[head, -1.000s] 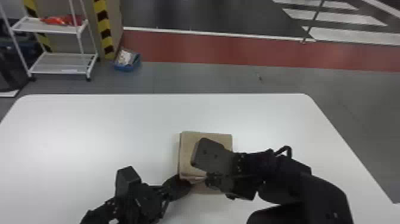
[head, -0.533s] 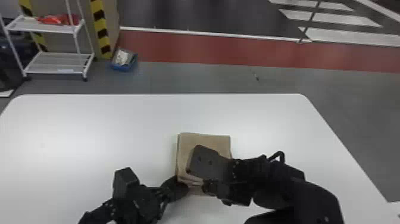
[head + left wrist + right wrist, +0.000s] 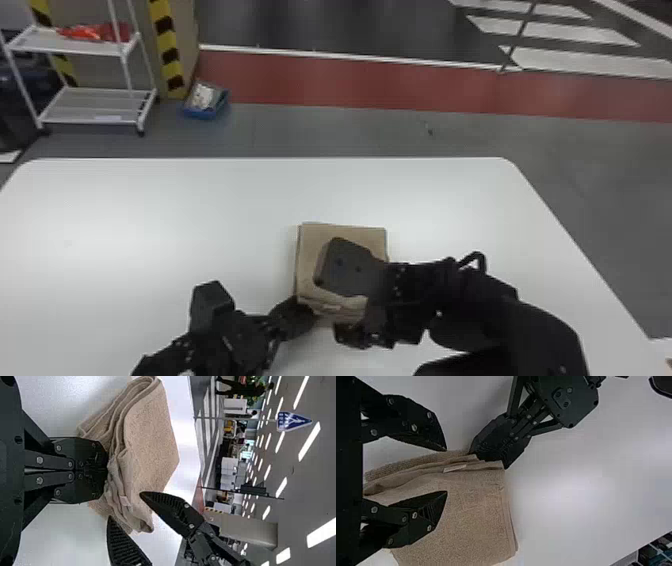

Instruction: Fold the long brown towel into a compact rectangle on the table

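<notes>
The towel [image 3: 311, 250] lies on the worktop [image 3: 150, 215], already a thick, squarish stack. My left hand [image 3: 107, 470] is clamped on its near left corner; my right hand [image 3: 447, 471], fingers apart, straddles its near edge. Probably only tidying remains.

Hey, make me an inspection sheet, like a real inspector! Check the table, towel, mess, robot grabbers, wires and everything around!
Surface: white table, flat, with the towel on it.
Job's things: brown towel, folded in layers, a pale label at its folded edge.
Clutter: blue bin with things inside, on the floor beyond the table.
Left end effector: shut on a corner of the towel.
Right end effector: open at the towel's folded edge.
Cables: black loop above the right arm, possibly a cable.
Surroundings: white rack holding red items; pillar with yellow-and-black stripes.
</notes>
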Robot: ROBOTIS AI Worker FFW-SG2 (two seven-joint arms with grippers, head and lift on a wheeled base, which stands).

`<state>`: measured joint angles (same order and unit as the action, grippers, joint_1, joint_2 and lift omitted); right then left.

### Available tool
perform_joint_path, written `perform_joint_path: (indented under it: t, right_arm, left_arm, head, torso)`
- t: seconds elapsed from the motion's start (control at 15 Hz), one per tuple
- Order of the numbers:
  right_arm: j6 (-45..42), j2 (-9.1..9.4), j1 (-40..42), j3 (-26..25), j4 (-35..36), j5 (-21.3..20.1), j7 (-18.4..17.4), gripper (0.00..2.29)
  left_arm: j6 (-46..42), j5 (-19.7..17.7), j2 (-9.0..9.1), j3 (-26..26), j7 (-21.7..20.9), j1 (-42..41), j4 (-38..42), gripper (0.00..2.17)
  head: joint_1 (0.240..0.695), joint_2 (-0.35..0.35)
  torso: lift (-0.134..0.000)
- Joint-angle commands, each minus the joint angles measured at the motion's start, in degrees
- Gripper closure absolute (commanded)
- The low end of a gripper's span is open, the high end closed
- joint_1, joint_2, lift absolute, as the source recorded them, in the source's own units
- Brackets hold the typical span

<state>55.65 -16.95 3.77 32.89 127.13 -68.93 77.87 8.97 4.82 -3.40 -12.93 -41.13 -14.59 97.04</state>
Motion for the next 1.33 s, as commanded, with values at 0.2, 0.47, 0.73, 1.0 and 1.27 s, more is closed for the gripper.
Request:
perform_joint_path:
  t: [0.2, 0.47, 0.73, 1.0, 1.27]
  right_arm:
    - [3.9, 2.1, -0.34, -6.0, 2.07, 6.17, 0.45, 0.49]
    - [5.66, 6.14, -3.42, -16.63, 1.89, 18.04, 0.45, 1.84]
    - [1.62, 5.79, -1.22, -17.6, 0.4, 16.98, 0.45, 2.23]
    - [-3.48, 5.09, 1.77, -16.72, -1.89, 13.82, 0.45, 2.26]
    - [-5.24, 5.09, 2.82, -15.84, -3.3, 12.68, 0.45, 2.26]
  left_arm:
    - [0.13, 0.1, -0.03, -0.16, 0.0, 0.0, 0.34, 2.07]
    - [0.13, 0.02, -0.12, -0.43, 0.0, 0.0, 0.34, 2.07]
    - [0.13, 0.1, -0.2, -0.34, 0.0, -0.09, 0.87, 2.07]
    - [0.13, 0.19, -0.29, -0.52, 0.08, -0.09, 0.87, 2.07]
    - [0.13, 0.46, -0.29, -0.87, 0.26, -0.09, 0.95, 2.08]
  head:
    - [0.695, -0.159]
    - [0.695, -0.171]
    - [0.695, -0.186]
    - [0.695, -0.194]
    - [0.695, -0.204]
  torso:
    - [-0.124]
    - [-0.124]
    - [-0.124]
    - [-0.124]
    - [-0.124]
